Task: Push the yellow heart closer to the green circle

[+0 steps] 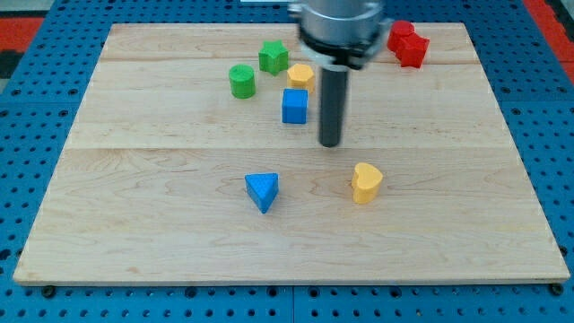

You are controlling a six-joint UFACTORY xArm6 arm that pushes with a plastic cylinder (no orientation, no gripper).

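Approach step — no contact with the yellow heart [366,182] yet.
No jaws, just rod; my tip [330,144] sits above-left of heart. Green circle [241,81] is far upper-left — tip must get round to heart's lower-right.

We log a yellow heart [366,182], green circle [241,81], green star-like block [273,56], blue cube [294,106], blue triangle [262,190], red blocks [408,43], pale wooden board [161,179], our dark tip [330,143].

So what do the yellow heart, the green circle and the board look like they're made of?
Yellow heart: apparently plastic or painted, uniform matte colour with no grain. Green circle: same look, solid even green. Board: pale wood, with visible grain and plank seams, unvarnished or satin. My tip sits above-left of the heart, apart from it.
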